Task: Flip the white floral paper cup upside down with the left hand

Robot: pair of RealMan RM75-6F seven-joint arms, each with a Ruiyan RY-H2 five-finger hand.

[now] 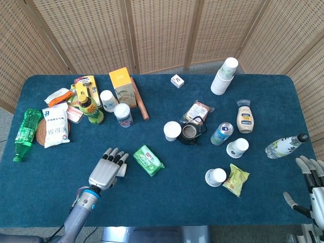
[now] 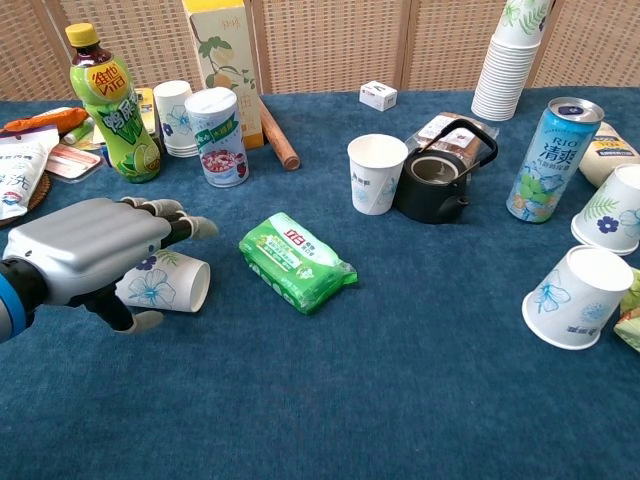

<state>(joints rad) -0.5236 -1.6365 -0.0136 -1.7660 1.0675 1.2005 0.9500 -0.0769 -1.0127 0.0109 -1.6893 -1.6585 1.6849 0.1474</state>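
Note:
The white floral paper cup (image 2: 172,284) lies on its side on the blue table, its mouth facing left. My left hand (image 2: 92,249) hangs over it from the left, fingers (image 2: 182,226) stretched out above the cup and the thumb (image 2: 140,320) low in front of it. The fingers are apart and I see no grip on the cup. In the head view the left hand (image 1: 106,170) covers nearly all of the cup (image 1: 122,170). My right hand (image 1: 312,186) sits at the table's near right corner, fingers spread, holding nothing.
A green wipes pack (image 2: 297,262) lies just right of the cup. Behind the hand stand a green tea bottle (image 2: 112,100), a printed can (image 2: 222,137) and stacked cups (image 2: 178,118). Another floral cup (image 2: 577,297) stands upside down at the right, past a black kettle (image 2: 437,183).

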